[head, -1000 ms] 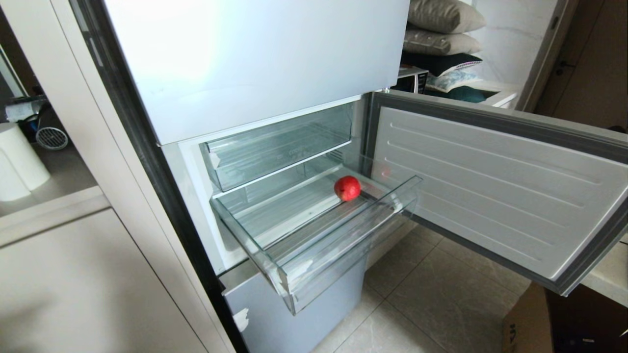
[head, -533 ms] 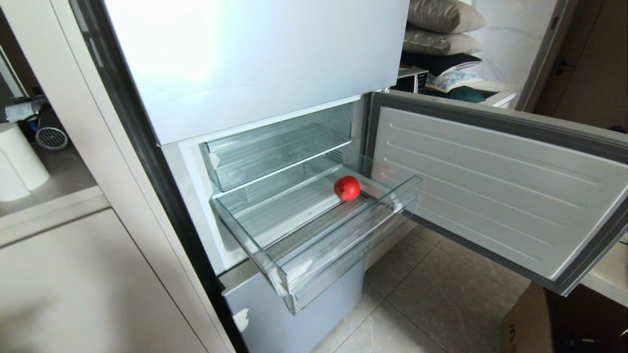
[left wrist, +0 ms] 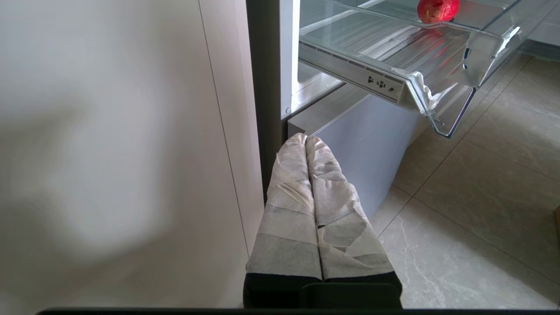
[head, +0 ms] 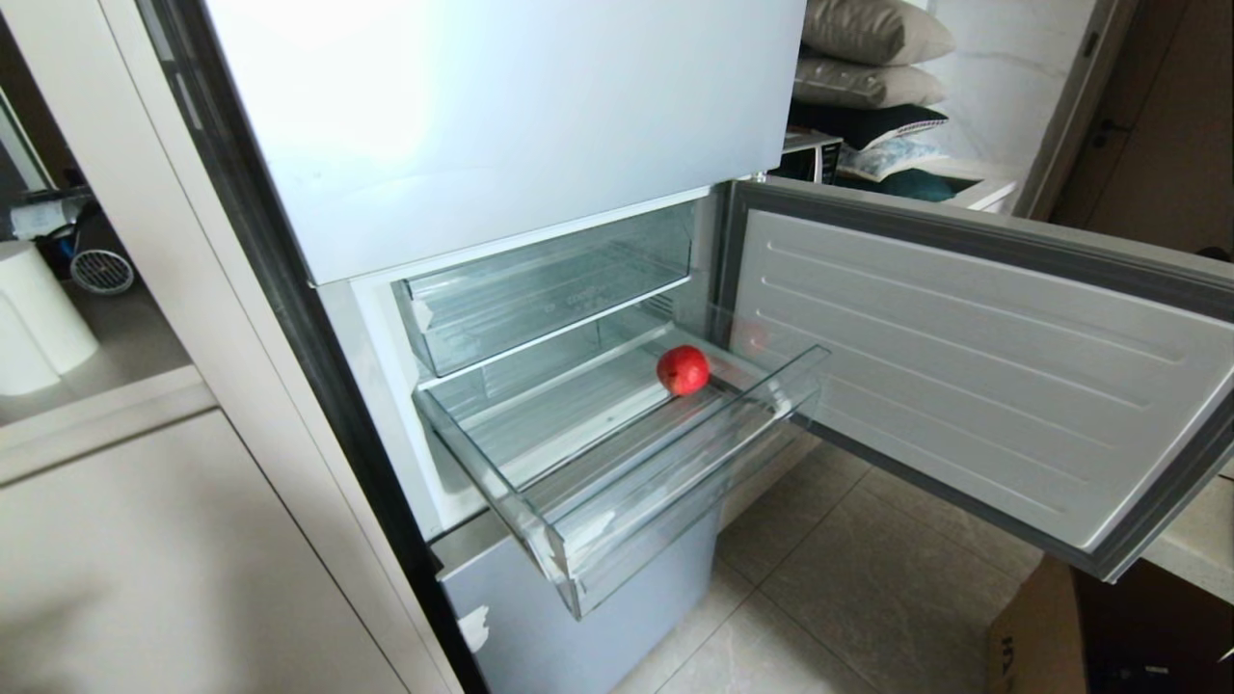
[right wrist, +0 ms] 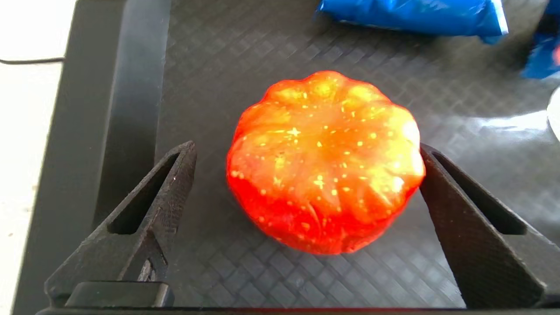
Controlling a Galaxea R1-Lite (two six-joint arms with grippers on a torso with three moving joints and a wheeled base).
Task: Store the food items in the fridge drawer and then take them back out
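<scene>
Pale floor tiles (head: 848, 578) run under an open fridge, its door (head: 974, 376) swung wide to the right. From it the fridge drawer (head: 617, 482) is pulled out, a red fruit (head: 683, 370) lying at its far right. Low beside the fridge, the left gripper (left wrist: 306, 139) hangs with taped fingers pressed together, empty. Elsewhere, the right gripper (right wrist: 306, 153) straddles an orange-red ribbed fruit (right wrist: 326, 162) on a dark tray (right wrist: 245, 57), jaws spread wide; one finger perhaps touches it.
</scene>
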